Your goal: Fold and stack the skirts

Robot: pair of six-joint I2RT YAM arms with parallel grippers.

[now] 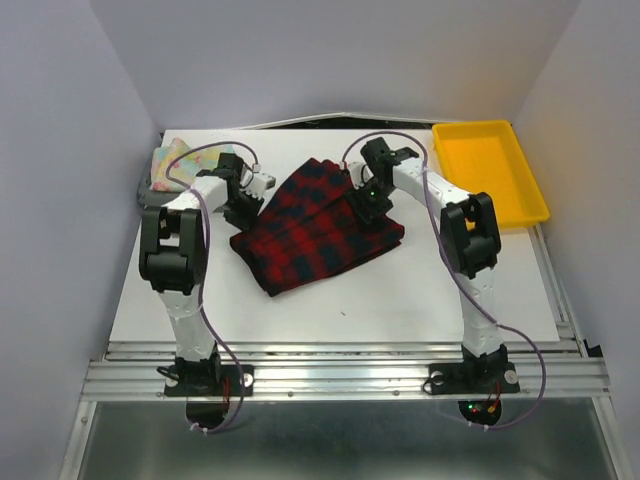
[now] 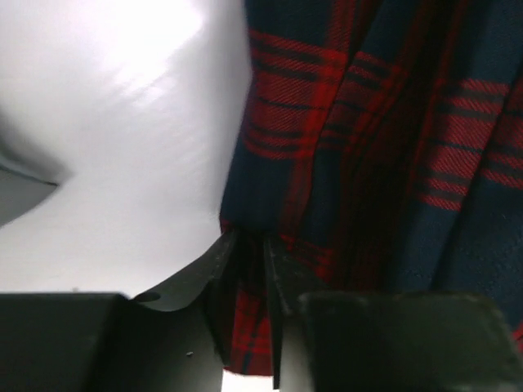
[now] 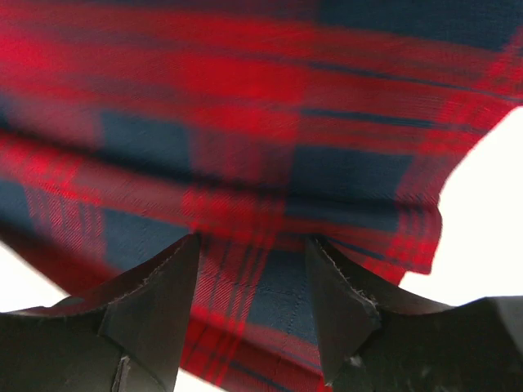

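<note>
The red-and-dark plaid skirt (image 1: 318,225) lies partly folded in the middle of the white table. My left gripper (image 1: 243,212) is at its left edge. In the left wrist view the gripper (image 2: 248,245) has its jaws nearly together, with a fold of the plaid skirt (image 2: 368,147) pinched between them. My right gripper (image 1: 362,205) is low over the skirt's back right part. The right wrist view shows this gripper (image 3: 253,245) open, with plaid cloth (image 3: 245,122) lying between and beyond its fingers. The floral skirt (image 1: 172,163) sits folded at the back left corner, on a grey skirt (image 1: 141,188).
A yellow plastic tray (image 1: 490,172) stands at the back right, on the white table top (image 1: 350,310). White walls close in the back and both sides. The metal rail with both arm bases runs along the near edge.
</note>
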